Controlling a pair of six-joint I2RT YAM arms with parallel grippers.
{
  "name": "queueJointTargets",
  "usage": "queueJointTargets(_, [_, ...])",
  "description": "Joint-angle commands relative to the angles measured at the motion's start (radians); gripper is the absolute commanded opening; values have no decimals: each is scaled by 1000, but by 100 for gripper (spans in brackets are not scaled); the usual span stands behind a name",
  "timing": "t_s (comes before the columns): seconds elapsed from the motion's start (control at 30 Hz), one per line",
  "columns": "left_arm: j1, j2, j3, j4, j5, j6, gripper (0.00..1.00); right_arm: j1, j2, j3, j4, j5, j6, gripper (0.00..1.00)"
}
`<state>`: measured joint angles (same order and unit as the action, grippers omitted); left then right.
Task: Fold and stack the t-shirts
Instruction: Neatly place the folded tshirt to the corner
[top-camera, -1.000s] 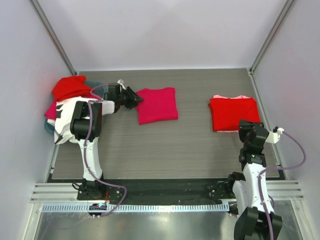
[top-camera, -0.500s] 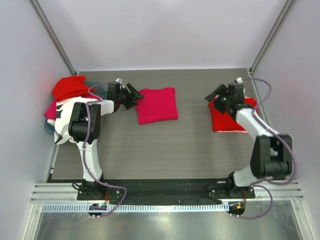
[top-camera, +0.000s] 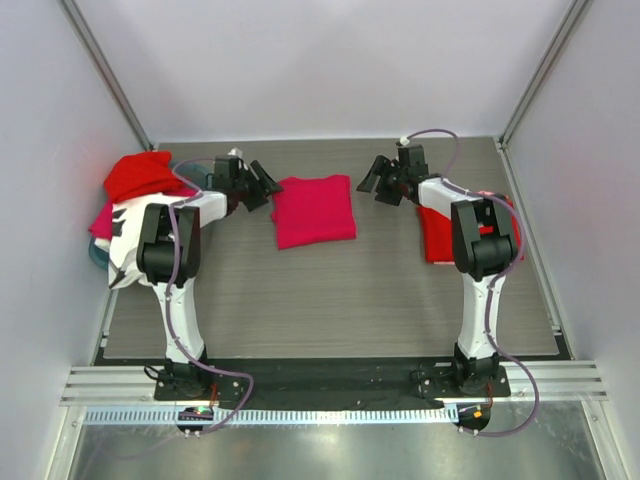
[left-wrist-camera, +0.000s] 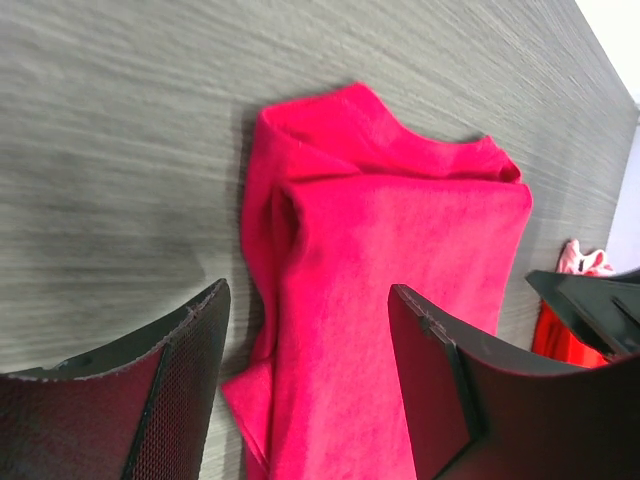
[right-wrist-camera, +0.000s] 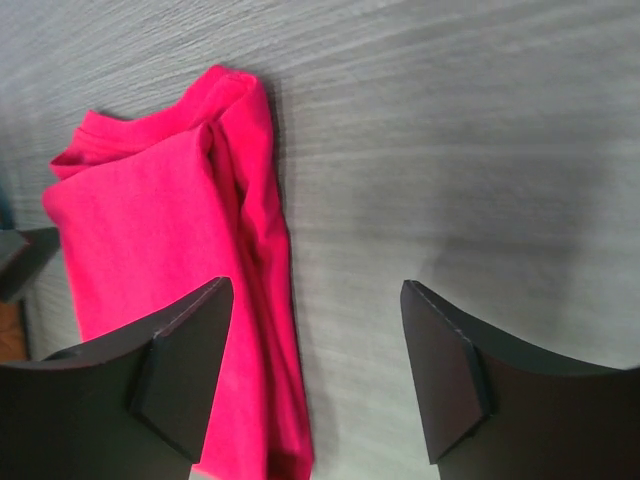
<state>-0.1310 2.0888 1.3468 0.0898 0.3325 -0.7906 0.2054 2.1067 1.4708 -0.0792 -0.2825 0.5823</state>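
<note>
Two grippers logged, both with jaws spread wide and nothing held between them.

1. The left gripper (top-camera: 262, 186) sat low, just beside the left edge of the crimson t-shirt (top-camera: 314, 210), which lay folded toward the back of the table (top-camera: 330, 300), left of centre.
2. The right gripper (top-camera: 378, 181) was near that shirt's right edge, mostly over bare boards.
3. A red stack (top-camera: 435, 236) lay at the right side, partly covered by the right arm.
4. A heap lay at the left wall, with red t-shirts (top-camera: 138, 176) above a white printed t-shirt (top-camera: 122, 245).

For open room, I noted a bare strip between the crimson shirt and the stack. The whole near half of the table was also free.

Only the overhead view showed me the heap. The left wrist view gave me the shirt's doubled layers and tucked fold along its left edge. At that view's far margin were a dark finger of the other gripper and a pale pink t-shirt (left-wrist-camera: 578, 258) above red cloth. The right wrist view showed the rolled fold along the opposite edge, with grey boards between the fingers.
</note>
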Motion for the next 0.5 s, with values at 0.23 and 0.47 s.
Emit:
queueJointTargets(0.23, [13, 99, 147, -73, -13, 57, 55, 35, 183, 210, 19, -64, -73, 77])
queueJointTargets(0.47, [14, 126, 164, -73, 7, 54, 49, 51, 239, 256, 25, -98, -70, 70])
